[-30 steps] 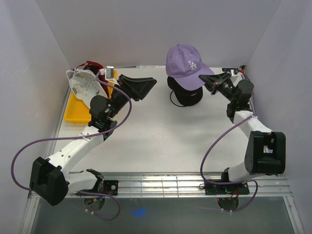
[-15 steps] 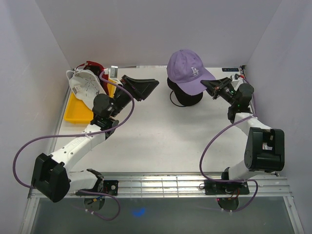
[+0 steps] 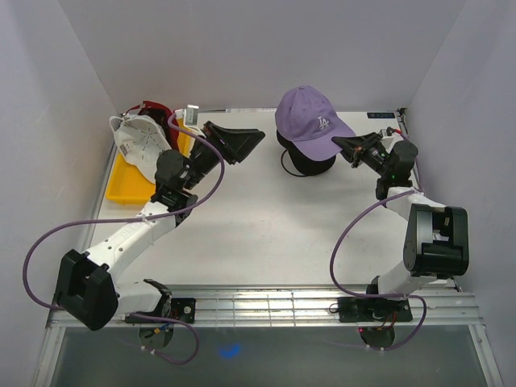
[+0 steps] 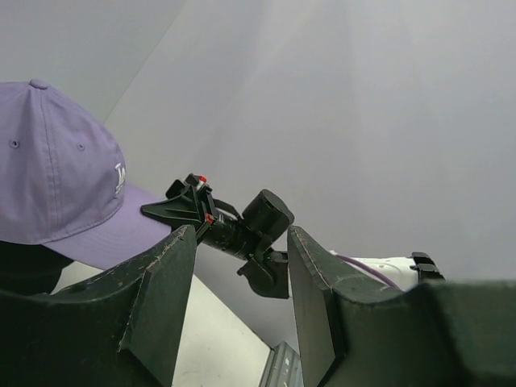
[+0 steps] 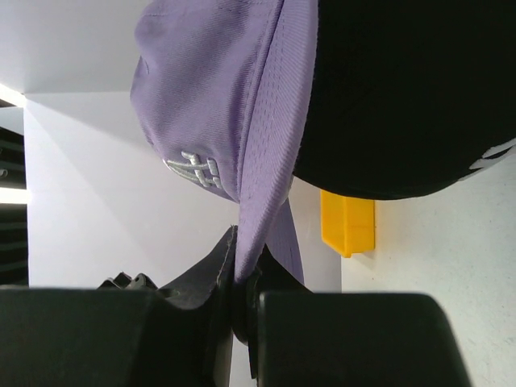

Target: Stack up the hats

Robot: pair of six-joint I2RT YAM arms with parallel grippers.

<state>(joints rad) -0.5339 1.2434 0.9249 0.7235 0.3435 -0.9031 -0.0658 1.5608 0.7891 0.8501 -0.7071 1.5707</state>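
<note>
From above: the right pincer (image 3: 339,143) is clenching the brim of a lavender purple fabric baseball cap with a white front logo (image 3: 310,121). The cap is sitting over a black fabric cap (image 3: 306,161) at the far right of the white bench (image 3: 258,226). The left pincer (image 3: 246,143) is hanging released above the bench's far middle, its dark jaws standing wide apart with nothing between them. It is well apart from both caps. At the far left, a white fabric cap (image 3: 141,143) is lying over the far end of a yellow plastic tray (image 3: 129,189), and a dark red cap (image 3: 153,109) is showing just behind it.

From the left wrist: the left pincer (image 4: 240,242) is gaping at open air, framing the right pincer (image 4: 173,208) as it is pinching the tip of the lavender cap's (image 4: 56,177) brim. A dark sliver of the black cap (image 4: 20,270) is showing under that brim.

From the right wrist: the right pincer (image 5: 242,278) is squeezing the lavender brim edge-on between shut jaws. The lavender cap (image 5: 234,105) is lying against the black cap's (image 5: 411,97) crown. A corner of the yellow tray (image 5: 347,222) is peeking out beyond them on the bench (image 5: 419,306).
</note>
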